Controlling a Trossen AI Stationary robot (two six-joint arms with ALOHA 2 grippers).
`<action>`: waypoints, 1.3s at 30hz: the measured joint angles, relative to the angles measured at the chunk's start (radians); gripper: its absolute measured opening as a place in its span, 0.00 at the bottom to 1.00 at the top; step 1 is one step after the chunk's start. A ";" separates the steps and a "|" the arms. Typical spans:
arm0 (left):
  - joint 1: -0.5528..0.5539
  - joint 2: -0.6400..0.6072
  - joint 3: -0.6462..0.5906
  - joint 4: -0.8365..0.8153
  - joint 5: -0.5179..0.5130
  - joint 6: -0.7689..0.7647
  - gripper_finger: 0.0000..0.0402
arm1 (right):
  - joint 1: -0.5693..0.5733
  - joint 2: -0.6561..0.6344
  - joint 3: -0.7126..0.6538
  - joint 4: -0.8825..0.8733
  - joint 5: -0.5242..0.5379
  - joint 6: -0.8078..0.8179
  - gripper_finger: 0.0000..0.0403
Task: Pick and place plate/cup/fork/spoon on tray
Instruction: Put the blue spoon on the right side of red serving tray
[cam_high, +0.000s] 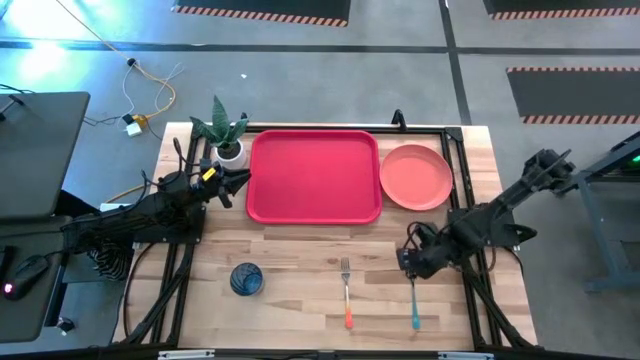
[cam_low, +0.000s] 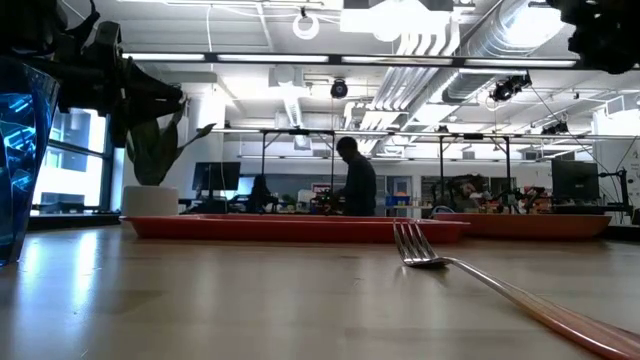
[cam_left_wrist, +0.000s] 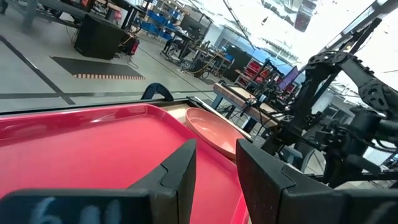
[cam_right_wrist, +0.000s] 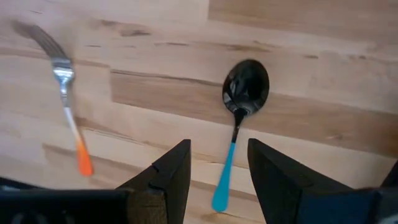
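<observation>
The spoon (cam_high: 414, 302) lies at the lower right of the table (cam_high: 300, 290), beside the fork (cam_high: 346, 290). The right gripper (cam_right_wrist: 217, 171) hangs above it, fingers apart. The left gripper (cam_left_wrist: 214, 163), fingers apart, waits at the tray (cam_high: 314, 176).

The right hand (cam_high: 412, 262) is hovering just above the spoon (cam_high: 414, 300), its fingers parted with the handle showing in the gap. The fork (cam_high: 346, 291) is lying well clear to the left, leaving bare surface (cam_high: 300, 250) between. The tray (cam_high: 314, 175) is sitting empty, with the plate (cam_high: 415, 176) crowding its right edge and the plant pot (cam_high: 228, 150) and the left hand (cam_high: 240, 183) crowding its left.
</observation>
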 joint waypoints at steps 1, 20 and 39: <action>0.000 0.000 0.000 -0.002 0.000 -0.001 0.26 | 0.010 0.014 0.000 0.005 0.000 0.012 0.37; 0.000 0.000 0.000 -0.007 0.001 -0.002 0.26 | 0.107 0.226 0.000 0.109 -0.007 0.131 0.37; 0.000 0.000 0.000 -0.010 0.002 -0.002 0.26 | 0.117 0.405 0.000 0.201 -0.052 0.123 0.37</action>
